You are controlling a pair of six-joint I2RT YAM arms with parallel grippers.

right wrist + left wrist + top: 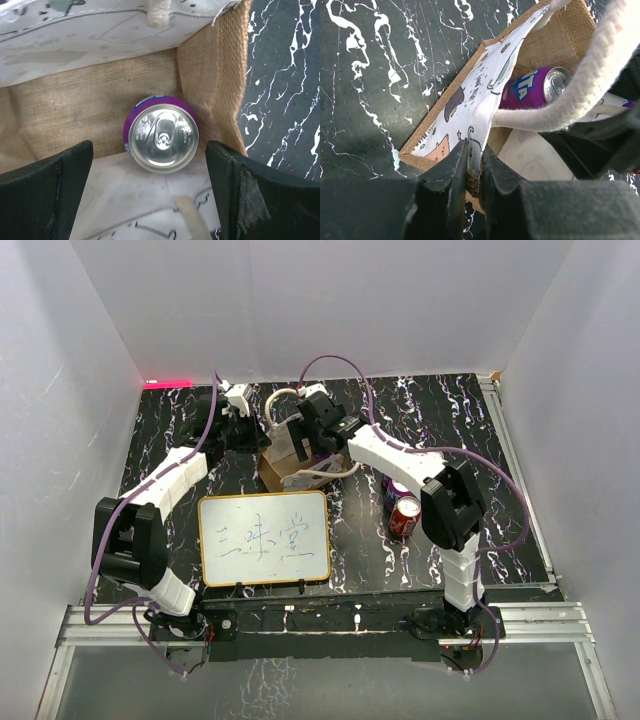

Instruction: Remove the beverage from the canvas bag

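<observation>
**Poised above the can**

Saw the purple can (161,134) end-on inside the canvas bag (210,65), long axis aimed straight at the right gripper (148,150), nearer arm, nose-down, fingers spread wide at 9 and 3 o'clock. Found the bag's rim clamped in the left gripper (474,172).

Looking straight down into a small boxy beige-tan canvas bag (90,107), mouth open. Upright on its floor, a purple drink can with a silver lid (162,134), just beside the right burlap wall. Black two-finger right tool (149,165) spread wide, one finger either side of the can, clear of it. Cream rope handle (159,12) at the far rim. Black white-veined table (285,75) outside the right wall.
</observation>
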